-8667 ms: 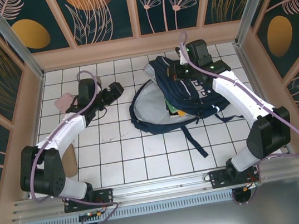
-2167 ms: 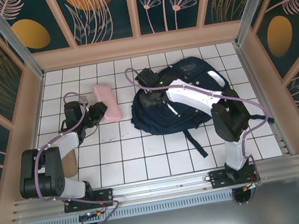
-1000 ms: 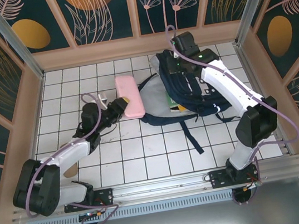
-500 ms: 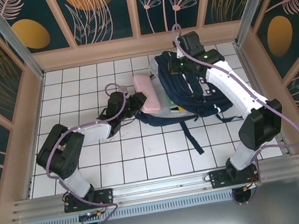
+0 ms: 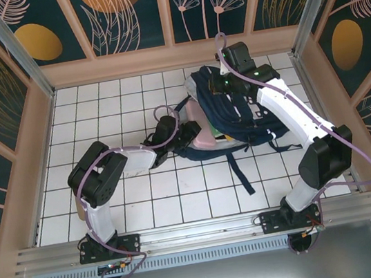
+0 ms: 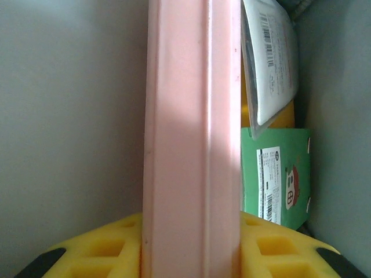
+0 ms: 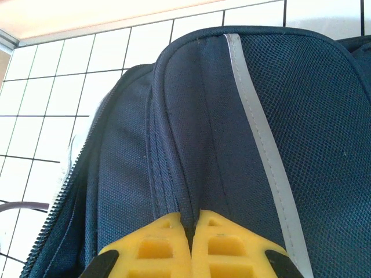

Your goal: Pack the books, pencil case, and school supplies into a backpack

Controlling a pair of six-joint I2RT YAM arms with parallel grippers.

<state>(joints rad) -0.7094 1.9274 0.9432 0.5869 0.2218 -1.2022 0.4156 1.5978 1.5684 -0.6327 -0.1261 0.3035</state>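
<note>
White-tiled table (image 5: pixel 166 198), packing nearly complete: right gripper (image 7: pixel 193 229) pinched shut on the open backpack (image 5: pixel 251 111), left gripper (image 6: pixel 191 249) clamping the pencil case (image 6: pixel 191 116) inside its mouth (green book (image 6: pixel 275 174), yellow book (image 6: pixel 284 119) and supplies packet (image 6: pixel 269 63) lie within); release apparently remains.

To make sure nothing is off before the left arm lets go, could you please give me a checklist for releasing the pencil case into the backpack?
1. Pencil case held by left gripper: ok, clamped.
2. Backpack held open: ok, right gripper shut on its upper fabric.
3. Case inside the opening: ok, grey lining around it.
4. Room beside green book and white packet: ok, case lies alongside them.
5. Far end resting at the bottom: cannot tell.
</note>
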